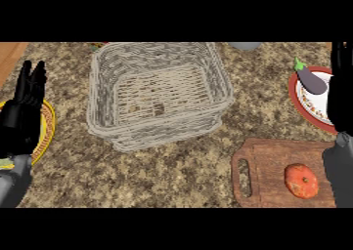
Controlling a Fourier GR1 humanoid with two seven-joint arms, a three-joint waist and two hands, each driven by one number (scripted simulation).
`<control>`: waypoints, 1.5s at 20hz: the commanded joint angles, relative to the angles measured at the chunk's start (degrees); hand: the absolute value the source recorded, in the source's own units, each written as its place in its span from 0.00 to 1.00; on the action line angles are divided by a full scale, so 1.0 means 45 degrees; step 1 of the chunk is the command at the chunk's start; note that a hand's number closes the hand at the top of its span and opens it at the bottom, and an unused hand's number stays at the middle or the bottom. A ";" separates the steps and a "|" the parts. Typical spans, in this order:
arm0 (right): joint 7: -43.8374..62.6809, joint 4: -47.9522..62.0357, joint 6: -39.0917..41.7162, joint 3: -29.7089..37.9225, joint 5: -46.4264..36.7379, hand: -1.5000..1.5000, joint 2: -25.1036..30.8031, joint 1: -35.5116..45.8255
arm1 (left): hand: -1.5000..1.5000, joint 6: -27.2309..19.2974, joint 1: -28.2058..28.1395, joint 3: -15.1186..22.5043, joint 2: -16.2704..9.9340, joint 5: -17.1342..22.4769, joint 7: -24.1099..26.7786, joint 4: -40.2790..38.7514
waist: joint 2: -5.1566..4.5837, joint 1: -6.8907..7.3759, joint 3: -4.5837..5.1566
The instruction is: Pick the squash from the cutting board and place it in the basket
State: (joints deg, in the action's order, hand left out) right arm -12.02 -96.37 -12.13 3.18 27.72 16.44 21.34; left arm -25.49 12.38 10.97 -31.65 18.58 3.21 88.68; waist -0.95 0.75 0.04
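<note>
An orange-red squash (301,180) lies on the brown wooden cutting board (264,166) at the lower right of the counter. A grey wicker basket (106,85) stands at the middle back with nothing inside. My right hand (345,83) is raised along the right edge, fingers straight and open, above and behind the board, not touching the squash. At the left edge my left hand (24,105) rests open with fingers up, over a yellow-rimmed plate.
A red-rimmed plate (294,93) at the right back carries a purple eggplant (311,79). A yellow-rimmed plate (47,124) sits at the left edge. A grey object (244,46) peeks in at the top edge. Speckled counter lies between basket and board.
</note>
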 commanded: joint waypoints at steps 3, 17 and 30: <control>-0.0009 0.0592 0.0578 0.0104 -0.0272 1.00 0.0454 -0.1295 | 0.50 0.0748 -0.1866 0.0845 0.0641 0.0543 -0.1199 -0.1294 | 0.0160 -0.0187 -0.0015; 0.3575 0.0890 -0.3002 -0.4327 -0.8455 0.00 0.1529 -0.2753 | 0.50 0.2188 -0.3748 0.2027 0.1147 0.1150 -0.2425 -0.2799 | 0.0295 -0.0368 0.0090; 1.1850 -0.4101 0.3319 -0.2372 -0.8896 0.00 0.9405 -0.2389 | 0.50 0.1891 -0.4630 0.1727 0.0993 0.1285 -0.2676 -0.2068 | 0.0525 -0.0893 0.0098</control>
State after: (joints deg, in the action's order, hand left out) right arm 31.81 -106.90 -6.50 -10.24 -16.01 50.69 9.75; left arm -16.50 -5.56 17.42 -28.04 24.26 -7.32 79.87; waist 1.48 -3.09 0.20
